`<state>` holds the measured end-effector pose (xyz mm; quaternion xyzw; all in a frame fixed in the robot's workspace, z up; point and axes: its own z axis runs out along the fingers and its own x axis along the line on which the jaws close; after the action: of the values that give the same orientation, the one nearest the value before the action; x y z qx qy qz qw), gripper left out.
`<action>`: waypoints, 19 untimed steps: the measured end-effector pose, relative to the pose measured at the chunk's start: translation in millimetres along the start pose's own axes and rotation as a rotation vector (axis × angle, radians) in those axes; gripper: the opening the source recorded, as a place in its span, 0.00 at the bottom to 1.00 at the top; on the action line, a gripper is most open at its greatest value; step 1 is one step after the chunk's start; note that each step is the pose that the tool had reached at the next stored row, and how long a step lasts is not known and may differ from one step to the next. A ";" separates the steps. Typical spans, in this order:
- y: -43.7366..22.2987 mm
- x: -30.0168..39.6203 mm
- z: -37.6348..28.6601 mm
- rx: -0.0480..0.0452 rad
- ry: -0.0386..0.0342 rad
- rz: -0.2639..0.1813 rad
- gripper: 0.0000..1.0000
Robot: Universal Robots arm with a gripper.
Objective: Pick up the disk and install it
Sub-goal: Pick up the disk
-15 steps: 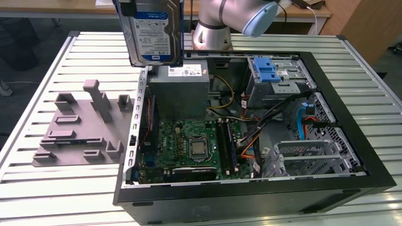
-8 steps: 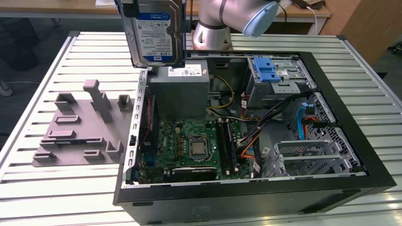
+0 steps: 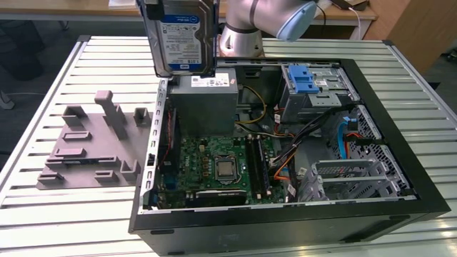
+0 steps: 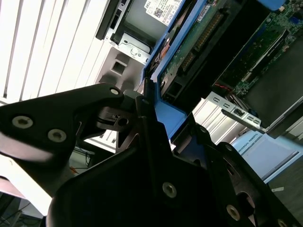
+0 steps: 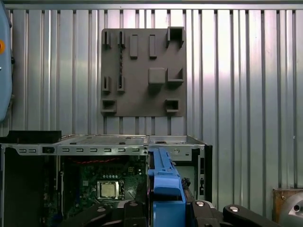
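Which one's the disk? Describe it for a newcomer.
Start at the open black computer case on the slatted table. Above its far corner at the exterior view's left, the disk hangs upright over the grey box. Unlike the box: blue-and-white label, blue frame.

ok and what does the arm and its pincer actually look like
In the exterior view the arm is a smooth silver-grey tube with a rounded joint closed by a pale blue cap. In the second wrist view the pincer is matte black, built of flat angular links with silver screws.
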<state>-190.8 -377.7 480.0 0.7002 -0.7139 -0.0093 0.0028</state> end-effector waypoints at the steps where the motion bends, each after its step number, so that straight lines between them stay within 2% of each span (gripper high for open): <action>1: -1.4 0.1 0.0 -0.0001 0.0000 0.000 0.37; 10: -15.6 1.3 -0.3 -0.0009 0.0000 0.001 0.37; 19: -22.6 2.4 -0.4 -0.0009 -0.0001 0.003 0.37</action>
<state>-168.2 -380.5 480.0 0.6992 -0.7149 -0.0097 0.0031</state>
